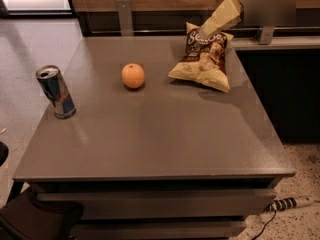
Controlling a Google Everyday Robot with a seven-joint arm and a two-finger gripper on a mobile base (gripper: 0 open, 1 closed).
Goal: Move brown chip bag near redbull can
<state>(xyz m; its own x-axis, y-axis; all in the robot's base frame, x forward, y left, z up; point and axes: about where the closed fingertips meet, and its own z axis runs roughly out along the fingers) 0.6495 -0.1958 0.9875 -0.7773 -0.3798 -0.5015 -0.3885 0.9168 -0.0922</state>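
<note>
**Brown chip bag** [205, 64]: lay at 1 o'clock on the surface [160, 134], top edge raised.

**Gripper** [204, 33]: was at the bag's top edge, fingers open, not yet gripping the crinkled seam.

**Redbull can** [56, 93]: stood upright at 9 o'clock, well apart from the bag.

**Handling note:** the bag wanted lifting fully before travel toward 9 o'clock, then setting down just short of the can, since a brush would likely topple it.

**Obstruction:** an orange [133, 76] sat at 11 o'clock, near the direct path; passing above it or on its 6 o'clock side seemed safest.
</note>
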